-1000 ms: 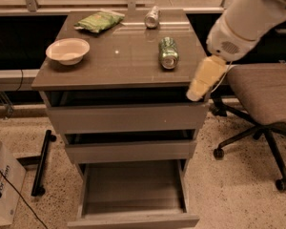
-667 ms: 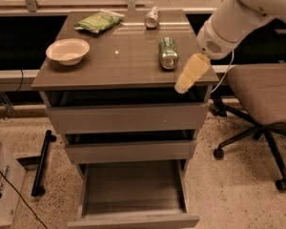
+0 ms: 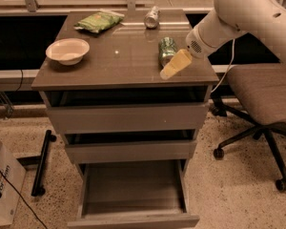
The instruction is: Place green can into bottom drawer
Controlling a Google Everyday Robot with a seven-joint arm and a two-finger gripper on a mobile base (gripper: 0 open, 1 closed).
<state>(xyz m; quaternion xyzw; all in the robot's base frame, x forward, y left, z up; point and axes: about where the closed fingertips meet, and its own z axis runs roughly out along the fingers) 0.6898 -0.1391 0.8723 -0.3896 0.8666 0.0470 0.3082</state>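
Note:
The green can [image 3: 167, 48] lies on its side on the right part of the grey-brown cabinet top [image 3: 119, 63]. My gripper [image 3: 174, 65], with yellowish fingers, hangs from the white arm just in front of and right of the can, over the top's right front corner. It holds nothing that I can see. The bottom drawer [image 3: 133, 194] is pulled open below, with a plain grey inside and nothing in it. The two shallower drawers above it are slightly open.
On the top are a white bowl [image 3: 67, 50] at left, a flat green snack bag [image 3: 98, 21] at the back, and a silver-grey can [image 3: 151, 17] at the back middle. An office chair [image 3: 262, 99] stands right of the cabinet. A cardboard box [image 3: 2, 185] sits at lower left.
My gripper has moved left and down from beyond the cabinet's right edge to a spot close beside the green can. The can and drawers have not moved.

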